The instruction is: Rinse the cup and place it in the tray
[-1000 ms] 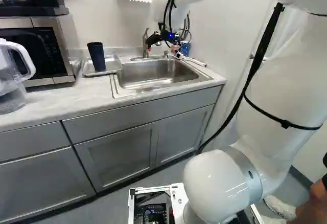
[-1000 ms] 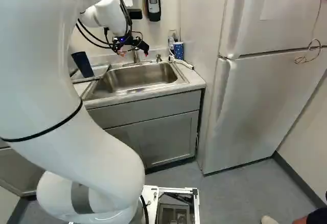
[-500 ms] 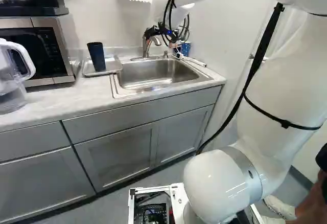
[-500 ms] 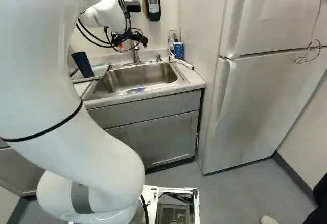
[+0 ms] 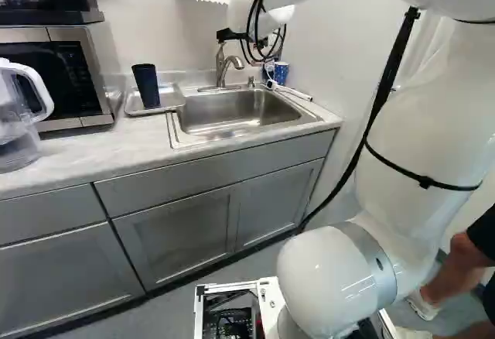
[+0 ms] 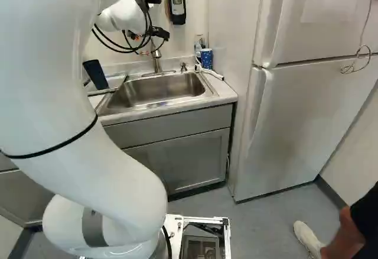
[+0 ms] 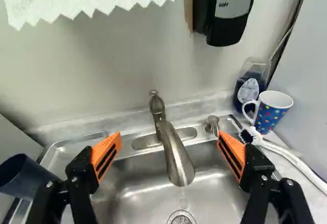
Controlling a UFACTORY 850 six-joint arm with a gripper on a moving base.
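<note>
Cup [image 5: 147,85] and gripper [image 7: 169,134] are apart. The gripper's two orange-padded fingers are spread wide with nothing held, above the far side of the sink [image 5: 236,113]. Over the last second the arm has lifted the gripper, so more of the metal faucet [image 7: 176,157] now shows in the left base view. In the wrist view the faucet's spout appears between and ahead of the fingers. To its right, at the far corner, stand a spotted mug [image 7: 272,112] and a soap bottle [image 7: 249,88]. To the left of the sink is the metal tray [image 5: 172,99], and the dark blue cup stands in it, in the same spot as a second ago. For the task, the placing looks done; whether the cup has been rinsed cannot be told. The lift probably serves to clear the faucet or reach its handle.
</note>
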